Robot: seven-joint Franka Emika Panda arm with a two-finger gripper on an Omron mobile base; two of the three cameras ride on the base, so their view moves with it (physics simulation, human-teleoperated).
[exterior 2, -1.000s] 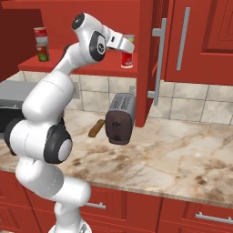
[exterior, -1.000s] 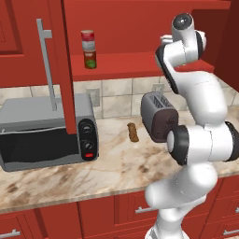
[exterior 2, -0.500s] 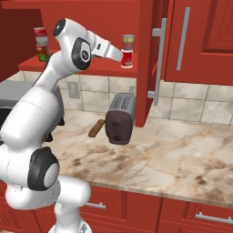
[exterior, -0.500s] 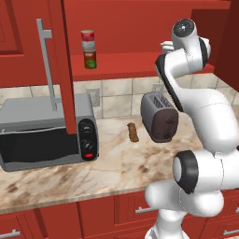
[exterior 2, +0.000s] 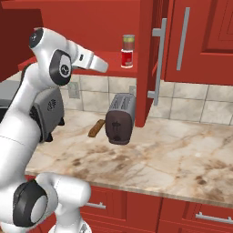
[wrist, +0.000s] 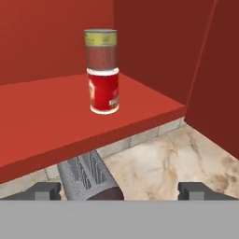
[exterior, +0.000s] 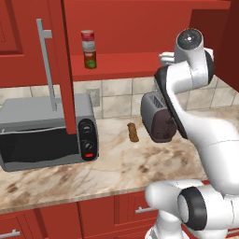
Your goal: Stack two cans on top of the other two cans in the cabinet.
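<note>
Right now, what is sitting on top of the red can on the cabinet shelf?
A second can, grey with a yellow rim, stands upright on the red can on the shelf. Its top face is hidden from this angle. The gripper is open and empty.

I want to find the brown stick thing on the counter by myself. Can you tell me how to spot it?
Look at the marble counter under the red cabinet. Between the grey microwave and the dark toaster lies a small brown stick-shaped thing, flat on the stone. It is the only brown thing there and far smaller than the two appliances beside it.
</note>
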